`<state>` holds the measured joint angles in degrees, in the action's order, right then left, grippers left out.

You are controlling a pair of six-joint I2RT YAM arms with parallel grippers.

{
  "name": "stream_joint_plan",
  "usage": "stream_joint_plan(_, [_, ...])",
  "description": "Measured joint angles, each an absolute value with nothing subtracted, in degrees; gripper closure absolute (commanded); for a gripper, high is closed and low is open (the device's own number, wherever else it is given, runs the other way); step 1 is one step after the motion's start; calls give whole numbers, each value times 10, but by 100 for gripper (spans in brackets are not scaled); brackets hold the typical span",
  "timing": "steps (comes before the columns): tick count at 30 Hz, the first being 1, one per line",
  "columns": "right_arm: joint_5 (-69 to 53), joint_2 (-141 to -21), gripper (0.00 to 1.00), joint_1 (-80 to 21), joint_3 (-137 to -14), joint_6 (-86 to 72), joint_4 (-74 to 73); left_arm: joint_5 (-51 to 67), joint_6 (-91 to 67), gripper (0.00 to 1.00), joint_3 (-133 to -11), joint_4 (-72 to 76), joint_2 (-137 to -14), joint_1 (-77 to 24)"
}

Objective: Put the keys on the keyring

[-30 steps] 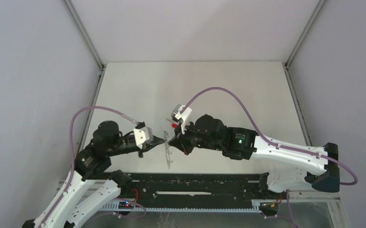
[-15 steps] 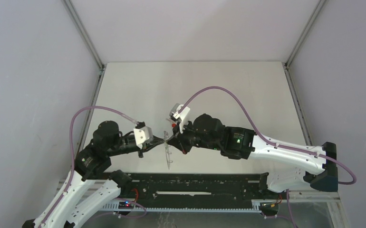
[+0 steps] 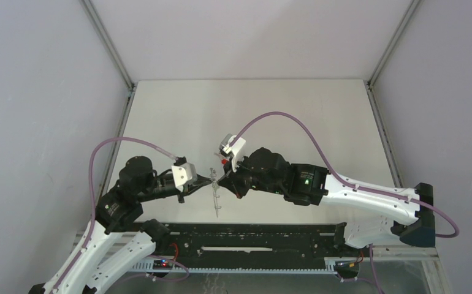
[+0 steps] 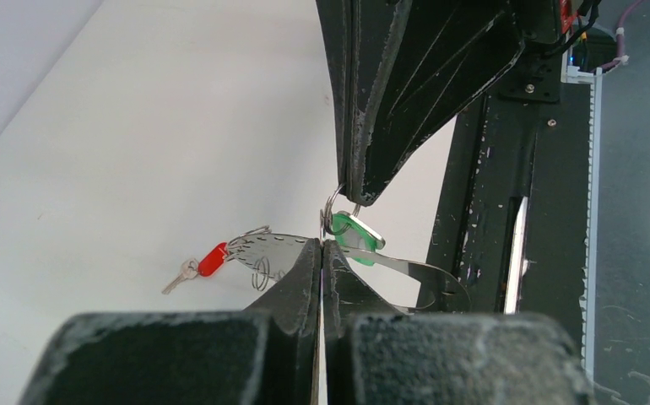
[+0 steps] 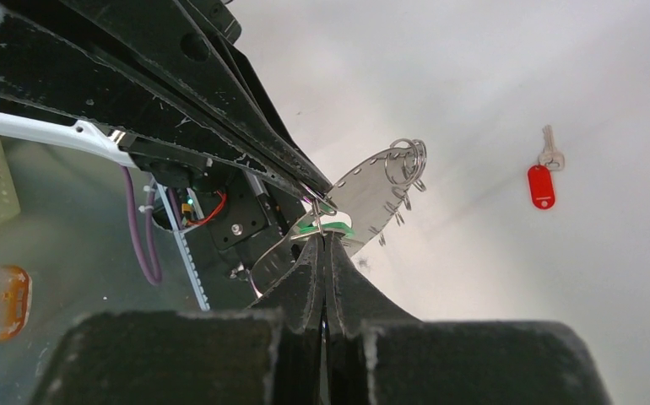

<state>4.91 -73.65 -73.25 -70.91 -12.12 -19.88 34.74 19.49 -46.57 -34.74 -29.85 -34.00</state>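
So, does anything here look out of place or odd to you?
Only the red key: it lies alone on the table, apart from the keyring and green key that the left fingers and right fingers pinch together in the air. Nothing looks spilled or broken.
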Motion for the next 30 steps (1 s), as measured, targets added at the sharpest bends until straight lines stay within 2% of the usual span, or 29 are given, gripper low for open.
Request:
stream_joint_plan(11, [52,-736,100,-724,-709,-128,-204,347,195,100,-466,-346,-298,-340])
stream_joint_plan(30, [-43,-701,100,-677,-664,-176,-169,392,126,100,-466,-299,-297,-340])
